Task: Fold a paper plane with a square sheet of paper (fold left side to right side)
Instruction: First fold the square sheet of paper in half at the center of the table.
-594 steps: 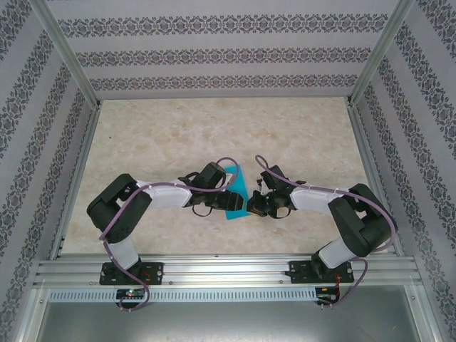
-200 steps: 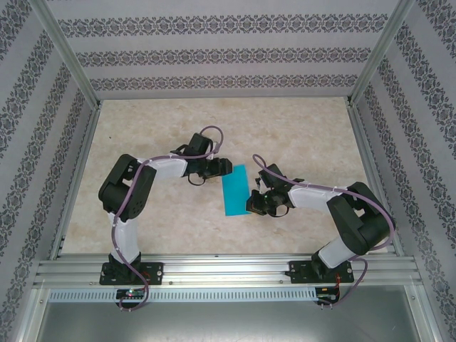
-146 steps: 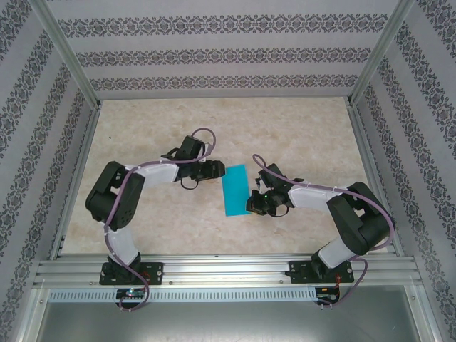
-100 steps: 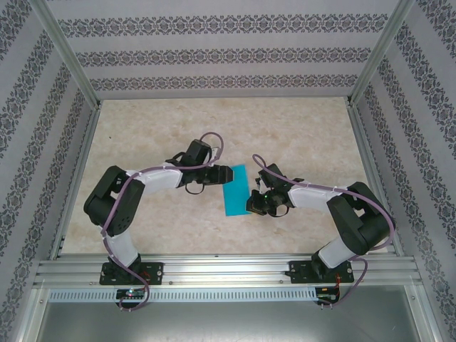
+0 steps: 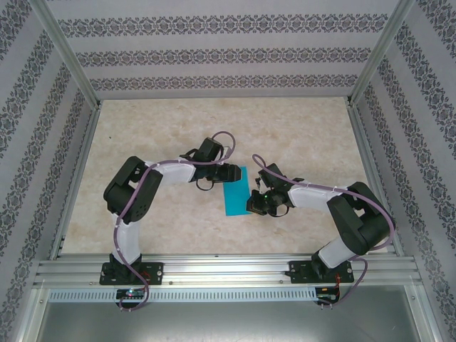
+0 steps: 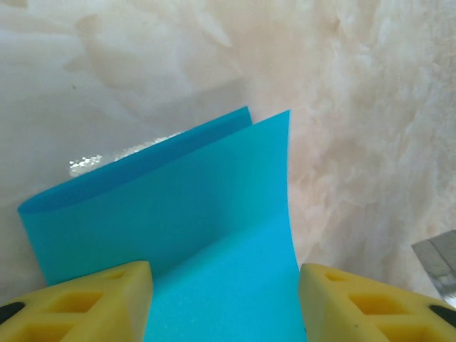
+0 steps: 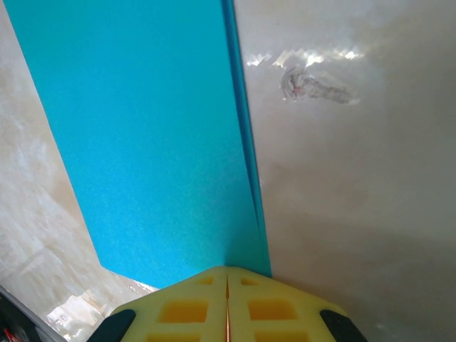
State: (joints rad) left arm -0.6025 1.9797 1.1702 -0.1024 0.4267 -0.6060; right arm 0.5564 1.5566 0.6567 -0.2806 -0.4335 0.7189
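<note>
Running far-to-near, the folded square sheet of paper (image 5: 235, 192) lies between the open left claw (image 5: 229, 173) and the closed right claw (image 5: 251, 205), which seemingly pins its edge.

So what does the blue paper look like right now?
The blue paper is thin, plain, bright teal, folded in half into a narrow two-layer strip. It lies on the table. The fold side gapes, not pressed flat. The shut right gripper touches its open edge; the open left gripper sits over its far end.
</note>
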